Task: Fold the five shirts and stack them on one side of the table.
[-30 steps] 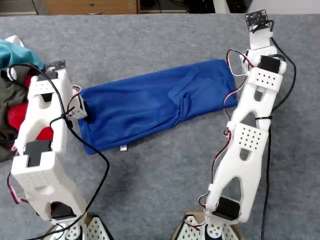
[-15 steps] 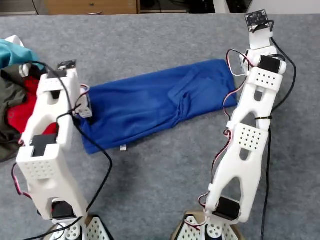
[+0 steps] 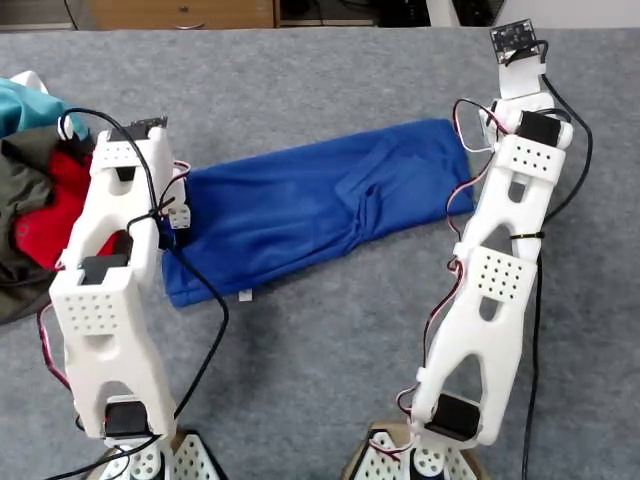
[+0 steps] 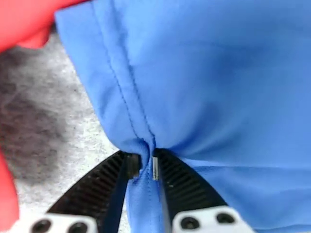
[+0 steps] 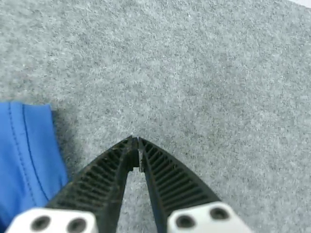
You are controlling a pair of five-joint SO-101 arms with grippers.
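Left gripper (image 4: 146,166): jaws clamped tight on a small fold of the blue shirt (image 4: 209,73), right on the stitched hem. The cloth bunches up between the tips. Red fabric (image 4: 24,19) sits just past that hem, with grey table (image 4: 43,121) showing beside it.

Right gripper (image 5: 135,154): jaws closed tip to tip with nothing in them, over bare table. One hemmed end of the blue shirt lies just beside it, not touching.

From the high view, the left arm (image 3: 110,270) meets the shirt at its left end and the right arm (image 3: 505,250) stretches along its right end. The blue shirt is folded into a long band across the middle of the table. It slants from nearer the front edge on the left to nearer the back edge on the right. A crease ridge runs across it right of centre, and a small white tag (image 3: 245,296) pokes out on the front side.

The pile of shirts (image 3: 40,215) sits at the table's left edge, unfolded: teal on the far side, dark olive and red nearer. The left arm partly covers it.
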